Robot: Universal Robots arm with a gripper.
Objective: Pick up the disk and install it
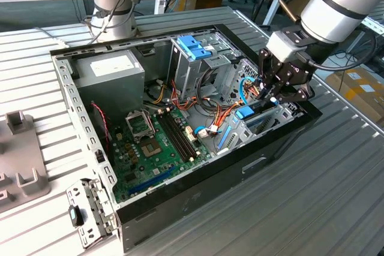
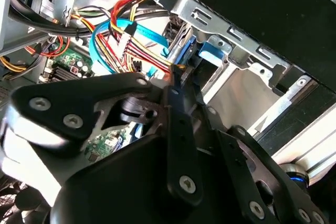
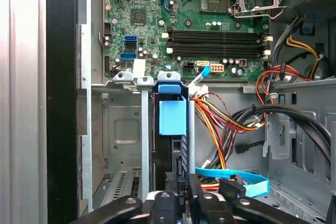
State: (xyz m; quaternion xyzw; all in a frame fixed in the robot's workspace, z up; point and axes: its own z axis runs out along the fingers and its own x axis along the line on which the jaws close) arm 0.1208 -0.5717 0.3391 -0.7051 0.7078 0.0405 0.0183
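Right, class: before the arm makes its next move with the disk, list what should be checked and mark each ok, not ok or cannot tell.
1. Disk in the bay, not on the table: ok, it stands on edge between the metal rails in the first wrist view.
2. Tool at the disk's end: ok, its fingers sit at the dark end.
3. Tool's grip on the disk: cannot tell.
4. Disk fully seated: cannot tell; its blue tab shows at the bay's mouth.
5. Cables clear of the disk: cannot tell; the red and yellow bundle runs close beside it.
6. Case open, board exposed: ok.
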